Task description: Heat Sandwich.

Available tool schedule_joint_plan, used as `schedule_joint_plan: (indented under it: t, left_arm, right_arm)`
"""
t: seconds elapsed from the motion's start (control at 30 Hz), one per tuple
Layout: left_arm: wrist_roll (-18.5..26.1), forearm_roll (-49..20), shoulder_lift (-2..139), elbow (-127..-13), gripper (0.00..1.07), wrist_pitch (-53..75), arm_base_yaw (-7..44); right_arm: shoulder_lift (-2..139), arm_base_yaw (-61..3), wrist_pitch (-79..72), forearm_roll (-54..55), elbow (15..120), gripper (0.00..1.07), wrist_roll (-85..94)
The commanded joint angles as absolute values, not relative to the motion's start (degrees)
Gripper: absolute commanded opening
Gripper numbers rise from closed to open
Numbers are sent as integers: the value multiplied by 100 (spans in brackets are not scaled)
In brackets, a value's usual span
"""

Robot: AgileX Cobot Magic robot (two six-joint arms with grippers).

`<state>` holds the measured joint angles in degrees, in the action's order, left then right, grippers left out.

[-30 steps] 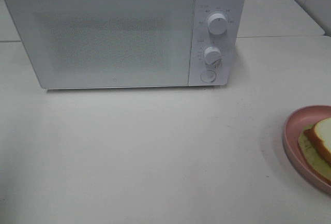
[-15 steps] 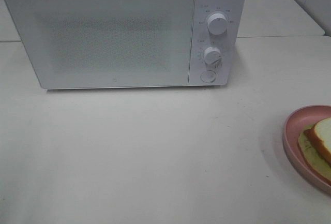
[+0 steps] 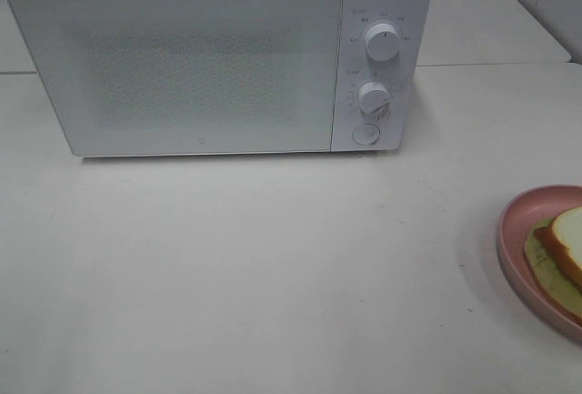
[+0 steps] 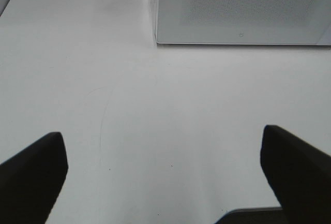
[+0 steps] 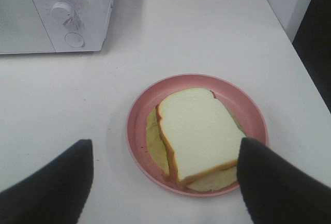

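Your left gripper [image 4: 164, 177] has its fingers [image 4: 32, 175] spread wide, with nothing between them; in the left wrist view they sit at the lower corners of the frame over bare white surface [image 4: 103, 79]. At the top of that frame you see the lower front edge of the microwave [image 4: 243, 12], well apart from the fingers.

Your right gripper [image 5: 168, 185] also has its fingers [image 5: 49, 188] spread and empty. In the right wrist view they stand at the lower left and lower right of the frame, with the sandwich [image 5: 199, 133] showing between them. The sandwich lies on the pink plate [image 5: 142, 113], its top slice of white bread with tan crust sitting askew over the pale yellow-green layer beneath. Whether the fingers touch the plate you cannot tell from this view.

In the exterior high view neither gripper appears. The plate is cut off at the right edge, lower right of the frame, and the microwave fills the upper left, door closed, with two dials [image 3: 383, 40] and a round button [image 3: 366, 134] on its right panel. Sandwich and microwave are well apart.
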<state>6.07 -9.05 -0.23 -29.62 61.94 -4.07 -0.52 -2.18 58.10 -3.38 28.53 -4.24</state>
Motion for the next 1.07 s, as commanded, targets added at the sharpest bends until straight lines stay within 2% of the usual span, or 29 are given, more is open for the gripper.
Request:
schedule_joint_plan:
  t: [0.03, 1.07]
  left_arm:
    - [556, -894, -172, -2951, 95, 6131, -395]
    - [556, -900, -166, -2951, 95, 6131, -395]
  right_arm:
    - [-149, -172, 5718, -355, 2836, 75, -407]
    - [-149, -172, 5718, -355, 2836, 75, -401]
